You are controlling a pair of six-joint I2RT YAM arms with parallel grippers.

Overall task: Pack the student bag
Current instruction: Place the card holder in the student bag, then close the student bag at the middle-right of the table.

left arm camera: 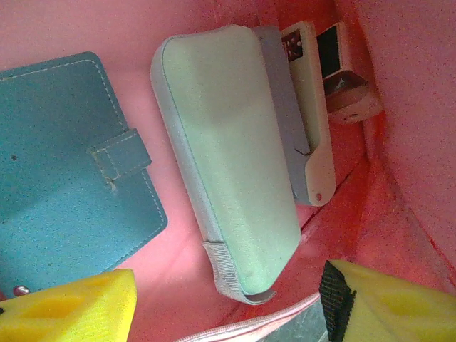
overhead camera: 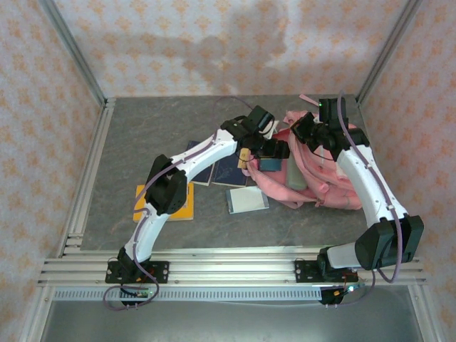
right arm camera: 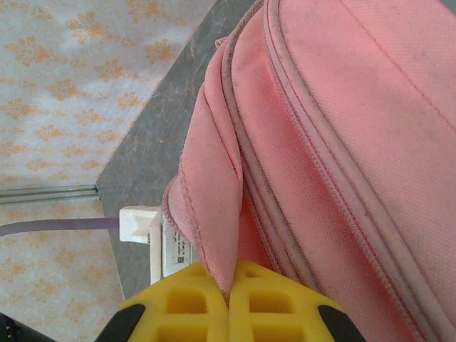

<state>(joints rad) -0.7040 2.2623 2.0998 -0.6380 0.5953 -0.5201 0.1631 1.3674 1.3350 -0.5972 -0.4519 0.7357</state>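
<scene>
Reaching both arms over the soft pink fabric backpack (overhead camera: 324,189), which is sitting right of centre in the top view. Left gripper (left arm camera: 228,305) is hanging inside its opening, fingers spread wide, gripping nothing. Right gripper (right arm camera: 229,308) is pinching a fold of its rim. Lying inside: one teal stitched wallet (left arm camera: 64,178), one rounded mint fabric pouch (left arm camera: 228,164), two cream plastic devices (left arm camera: 313,128).

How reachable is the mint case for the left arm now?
Probably yes: the left claw hangs open just above the mint case, nothing between, while the right claw holds the bag open.
</scene>
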